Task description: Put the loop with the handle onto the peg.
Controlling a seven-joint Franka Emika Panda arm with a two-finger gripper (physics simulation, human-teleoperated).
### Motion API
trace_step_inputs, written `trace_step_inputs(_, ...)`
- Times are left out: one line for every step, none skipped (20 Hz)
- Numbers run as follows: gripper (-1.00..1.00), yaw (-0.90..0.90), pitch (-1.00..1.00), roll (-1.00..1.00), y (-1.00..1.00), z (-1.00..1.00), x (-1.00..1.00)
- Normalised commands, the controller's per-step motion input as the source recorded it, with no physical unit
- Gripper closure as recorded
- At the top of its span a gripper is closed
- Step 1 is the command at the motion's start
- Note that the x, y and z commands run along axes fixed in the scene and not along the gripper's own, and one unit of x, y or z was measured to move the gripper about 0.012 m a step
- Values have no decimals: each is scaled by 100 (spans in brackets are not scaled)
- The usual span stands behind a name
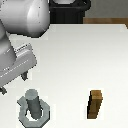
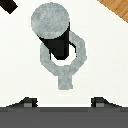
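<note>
The loop with the handle [image 1: 34, 116] lay flat on the white surface [image 1: 75, 60] at the exterior view's left, encircling the upright peg [image 1: 32, 103], so the job looked done. The hand [image 1: 16, 79] hung above, apart, fingers spread and empty. A brown block [image 1: 95, 104] stood well right.

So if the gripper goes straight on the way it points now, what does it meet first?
Probably the white table just beside the loop's handle. The gripper holds nothing; depth is unclear.

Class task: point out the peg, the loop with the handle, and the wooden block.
peg [image 1: 33, 102]: exterior view, its upright side.
loop with the handle [image 2: 81, 52]: wrist view, the ring's band.
wooden block [image 1: 95, 105]: exterior view, its front face.
</note>
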Motion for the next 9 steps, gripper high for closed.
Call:
trace_step_inputs(-100,0,0,0,0,0,0)
trace_step_inputs(-100,0,0,0,0,0,0)
trace_step_inputs(-100,0,0,0,0,0,0)
trace_step_inputs(-100,0,0,0,0,0,0)
trace_step_inputs(-100,0,0,0,0,0,0)
trace_step_inputs(-100,0,0,0,0,0,0)
trace_step_inputs(-100,0,0,0,0,0,0)
trace_step_inputs(-100,0,0,0,0,0,0)
trace_step_inputs(-100,0,0,0,0,0,0)
